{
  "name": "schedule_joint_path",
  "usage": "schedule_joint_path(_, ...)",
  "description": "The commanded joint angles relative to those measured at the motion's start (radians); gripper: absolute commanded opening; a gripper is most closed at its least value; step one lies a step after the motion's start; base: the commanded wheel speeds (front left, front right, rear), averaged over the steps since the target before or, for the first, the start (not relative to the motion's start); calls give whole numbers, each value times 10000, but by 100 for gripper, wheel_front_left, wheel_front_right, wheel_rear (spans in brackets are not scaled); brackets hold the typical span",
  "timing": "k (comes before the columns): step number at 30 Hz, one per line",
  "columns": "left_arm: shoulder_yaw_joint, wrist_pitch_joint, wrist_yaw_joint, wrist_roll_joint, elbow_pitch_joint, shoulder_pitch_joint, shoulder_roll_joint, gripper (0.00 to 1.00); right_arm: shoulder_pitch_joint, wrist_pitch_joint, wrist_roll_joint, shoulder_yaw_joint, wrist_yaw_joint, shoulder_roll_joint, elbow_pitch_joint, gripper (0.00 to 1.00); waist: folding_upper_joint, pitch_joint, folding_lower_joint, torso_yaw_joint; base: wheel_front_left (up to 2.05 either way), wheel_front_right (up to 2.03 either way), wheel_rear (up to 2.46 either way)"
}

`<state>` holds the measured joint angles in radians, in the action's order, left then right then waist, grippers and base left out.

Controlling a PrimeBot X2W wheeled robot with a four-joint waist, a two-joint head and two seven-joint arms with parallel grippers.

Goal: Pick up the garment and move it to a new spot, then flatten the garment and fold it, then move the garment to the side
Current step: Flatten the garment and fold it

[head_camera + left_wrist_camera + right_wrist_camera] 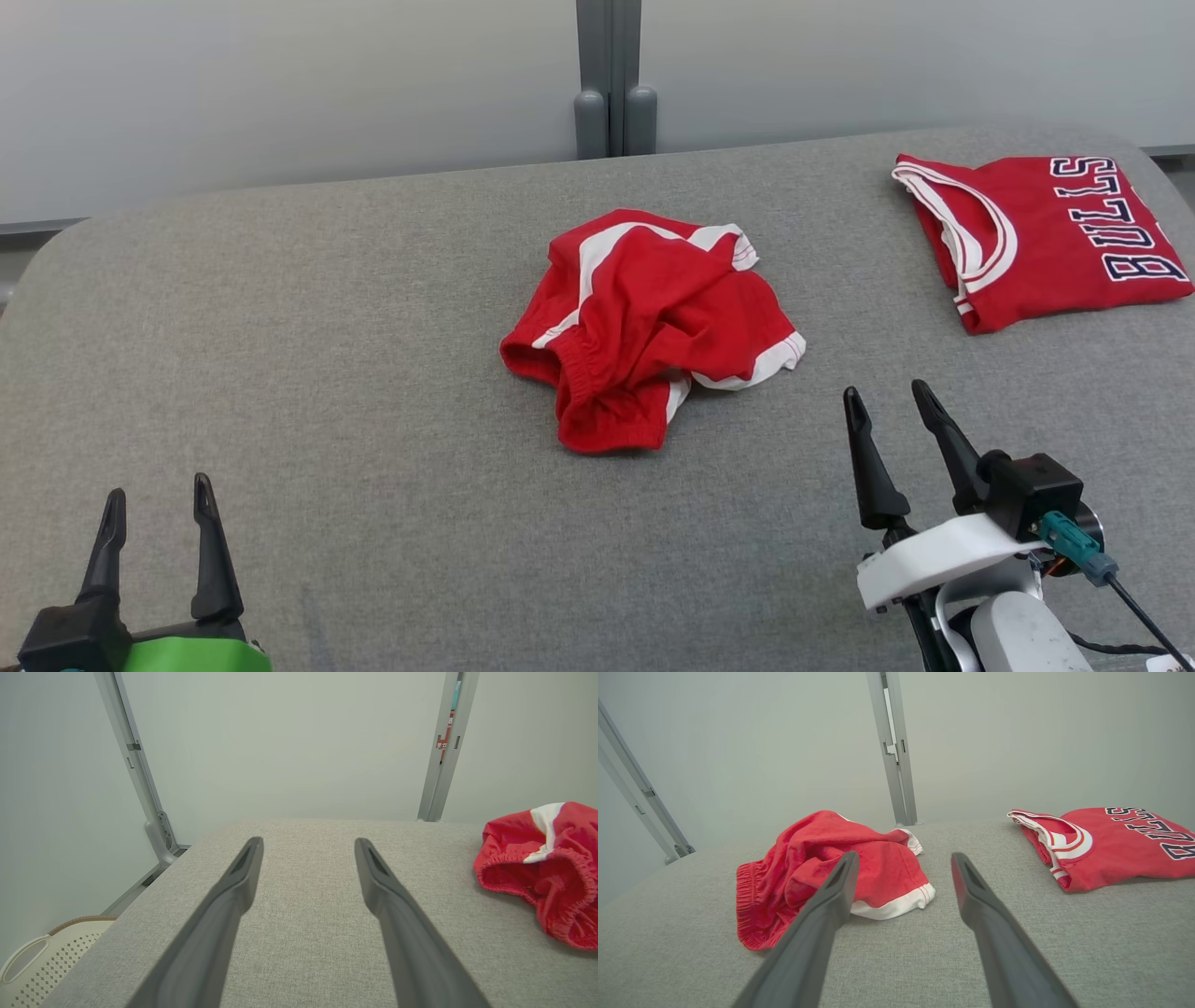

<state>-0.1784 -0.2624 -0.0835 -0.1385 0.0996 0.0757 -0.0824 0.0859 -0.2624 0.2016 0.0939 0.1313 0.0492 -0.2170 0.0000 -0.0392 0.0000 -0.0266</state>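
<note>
Head view: grey fabric table [280,373] spans the frame. A folded red jersey [1055,243] lies flat at the far right. The red shorts [644,327] with white trim sit mid-table in a crumpled heap, well apart from the jersey. Right gripper [887,392] is near the shorts' lower right, jaws wide, empty, not touching cloth. Left gripper [157,490] is at lower left, well apart from the shorts, jaws wide, empty. Left wrist view: perforated cream basket [42,961] sits below the table's edge.

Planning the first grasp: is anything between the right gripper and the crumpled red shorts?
Nothing visible: grey padded surface runs from the open right gripper to the red shorts; the folded jersey lies apart, farther right.
</note>
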Motion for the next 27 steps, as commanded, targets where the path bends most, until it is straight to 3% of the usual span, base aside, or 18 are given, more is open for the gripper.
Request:
schedule_joint_path(1,-54,-27,-56,46,18,-3,20,100,-97,-29,74,6,-12,23,-13,100,0,-9,0,-6,0,0,0)
schedule_joint_path(21,-282,-27,-299,315,104,-66,184,100,-141,-29,40,25,-12,23,-21,100,0,44,0,-60,0,0,0)
schedule_joint_path(27,533,-27,-408,578,388,-597,103,100,13,-29,58,104,-12,23,-44,100,0,-69,0,-146,0,0,0)
